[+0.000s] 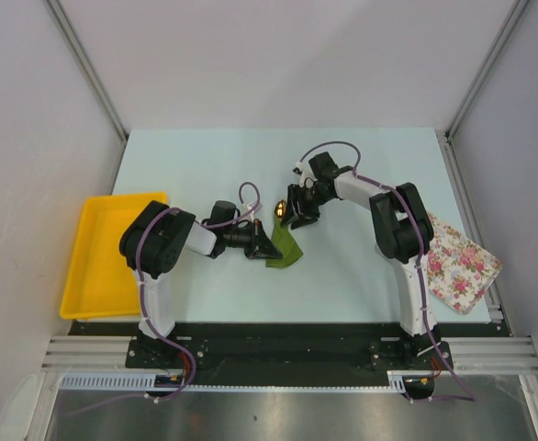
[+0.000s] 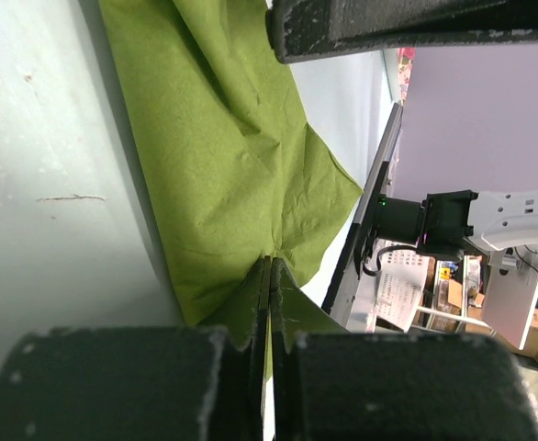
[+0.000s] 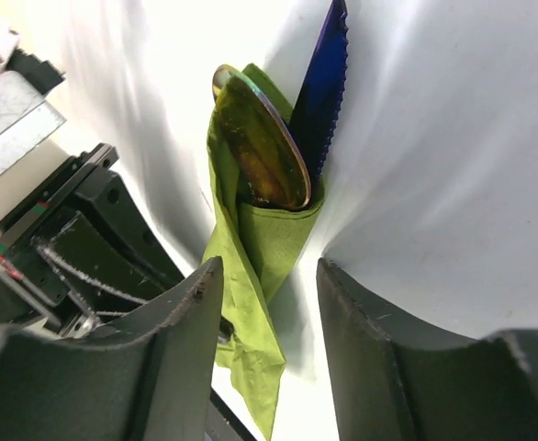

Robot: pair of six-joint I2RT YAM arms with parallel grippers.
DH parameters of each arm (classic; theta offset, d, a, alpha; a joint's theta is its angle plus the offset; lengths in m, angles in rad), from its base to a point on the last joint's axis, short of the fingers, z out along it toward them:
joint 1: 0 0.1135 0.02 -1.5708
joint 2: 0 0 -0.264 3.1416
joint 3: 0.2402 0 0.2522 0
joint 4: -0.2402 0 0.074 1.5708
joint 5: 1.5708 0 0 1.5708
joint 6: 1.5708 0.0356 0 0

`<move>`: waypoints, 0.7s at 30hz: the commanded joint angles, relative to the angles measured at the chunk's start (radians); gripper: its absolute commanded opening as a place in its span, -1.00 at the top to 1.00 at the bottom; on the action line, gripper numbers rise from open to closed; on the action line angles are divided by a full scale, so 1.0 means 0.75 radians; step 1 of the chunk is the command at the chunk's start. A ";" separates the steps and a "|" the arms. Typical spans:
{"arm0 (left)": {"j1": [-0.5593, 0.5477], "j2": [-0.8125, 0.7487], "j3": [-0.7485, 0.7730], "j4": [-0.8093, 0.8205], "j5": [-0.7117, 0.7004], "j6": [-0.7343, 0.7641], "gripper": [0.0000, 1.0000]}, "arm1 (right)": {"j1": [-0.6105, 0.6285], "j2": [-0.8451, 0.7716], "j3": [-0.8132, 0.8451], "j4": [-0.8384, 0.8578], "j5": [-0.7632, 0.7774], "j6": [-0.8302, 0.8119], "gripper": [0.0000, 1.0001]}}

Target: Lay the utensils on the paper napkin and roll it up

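Note:
The olive-green paper napkin point(image 1: 285, 248) lies mid-table, folded around the utensils. In the right wrist view the napkin point(image 3: 262, 266) wraps a gold oval spoon head point(image 3: 264, 142) and a dark blue serrated knife point(image 3: 324, 78), both poking out of its far end. My left gripper point(image 1: 267, 246) is shut on the napkin's edge; its jaws point(image 2: 271, 276) pinch a fold of the green sheet point(image 2: 223, 156). My right gripper point(image 1: 297, 217) is open, its fingers point(image 3: 182, 322) standing on either side of the wrapped bundle without touching it. The spoon head point(image 1: 279, 209) glints beside it.
A yellow tray point(image 1: 104, 262) stands at the table's left edge. A white cloth with pink flowers point(image 1: 459, 264) lies at the right edge. The left arm's gripper body point(image 3: 95, 239) sits close to the left of the right gripper.

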 commanded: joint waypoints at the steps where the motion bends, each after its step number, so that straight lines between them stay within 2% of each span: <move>1: 0.024 0.056 -0.040 -0.096 -0.173 0.059 1.00 | 0.046 0.023 0.068 -0.074 0.172 -0.039 0.03; 5: 0.024 0.054 -0.040 -0.092 -0.171 0.061 1.00 | 0.067 0.068 0.078 -0.134 0.191 -0.055 0.17; 10: 0.024 0.050 -0.038 -0.087 -0.169 0.061 1.00 | 0.065 0.101 0.037 -0.115 0.164 -0.035 0.30; 12: 0.024 0.048 -0.038 -0.081 -0.167 0.059 1.00 | 0.059 0.127 0.033 -0.101 0.150 -0.019 0.42; 15: 0.024 0.042 -0.032 -0.077 -0.167 0.061 1.00 | 0.040 0.160 0.037 -0.085 0.113 0.006 0.69; 16: 0.024 0.035 -0.032 -0.079 -0.167 0.063 1.00 | 0.034 0.166 0.039 -0.081 0.101 0.014 0.90; 17: 0.024 0.031 -0.030 -0.075 -0.167 0.065 0.99 | 0.018 0.168 0.039 -0.064 0.085 0.024 1.00; 21: 0.024 -0.046 -0.010 -0.077 -0.157 0.096 0.94 | -0.009 0.130 0.013 0.015 -0.042 0.065 1.00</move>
